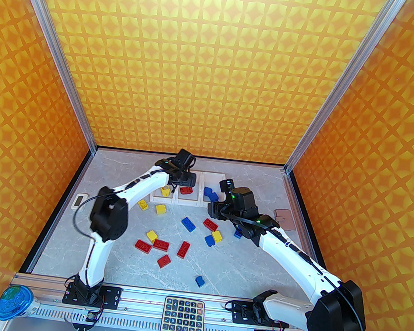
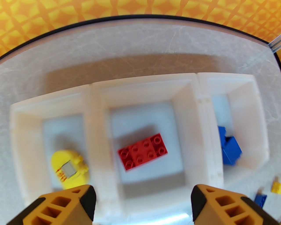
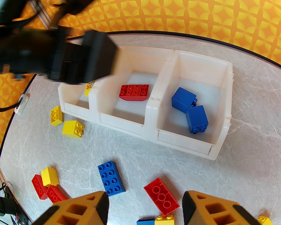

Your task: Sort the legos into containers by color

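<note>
Left gripper (image 2: 142,194) spread above the containers (image 2: 145,80), red lego (image 2: 142,151) in middle bin, blurry yellow piece (image 2: 70,169), perhaps a lego, in left bin, right gripper (image 3: 145,201) spread empty nearby

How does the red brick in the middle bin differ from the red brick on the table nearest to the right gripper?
The binned brick rests inside the middle bin, studs up; the loose brick lies on the table, upside down, with its hollow underside showing. Both are red, long bricks.
</note>
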### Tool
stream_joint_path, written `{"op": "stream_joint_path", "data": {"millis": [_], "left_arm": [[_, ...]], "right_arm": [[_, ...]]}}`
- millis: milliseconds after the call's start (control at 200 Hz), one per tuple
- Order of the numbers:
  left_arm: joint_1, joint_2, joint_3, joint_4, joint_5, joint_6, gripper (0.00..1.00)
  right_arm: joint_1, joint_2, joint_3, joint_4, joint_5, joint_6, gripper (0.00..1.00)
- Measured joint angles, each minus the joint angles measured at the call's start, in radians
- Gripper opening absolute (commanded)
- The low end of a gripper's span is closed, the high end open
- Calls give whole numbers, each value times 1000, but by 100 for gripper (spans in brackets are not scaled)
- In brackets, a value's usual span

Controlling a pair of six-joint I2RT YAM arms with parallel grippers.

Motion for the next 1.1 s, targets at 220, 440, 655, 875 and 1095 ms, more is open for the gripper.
{"op": "stream_joint_path", "data": {"millis": [220, 440, 655, 875, 1095], "left_arm": [[0, -248, -238, 75, -1, 53, 80], [27, -404, -533, 167, 0, 89, 80], [44, -552, -780, 306, -1, 101, 81], [45, -640, -901, 435, -1, 122, 81], [50, -647, -980, 524, -1, 145, 81]], "right_arm": [[0, 2, 0, 0, 0, 0, 60], [2, 6, 0, 0, 1, 0, 60], [35, 47, 0, 0, 7, 0, 60], [64, 96, 0, 0, 8, -1, 60], [100, 163, 4, 1, 8, -2, 60]]}}
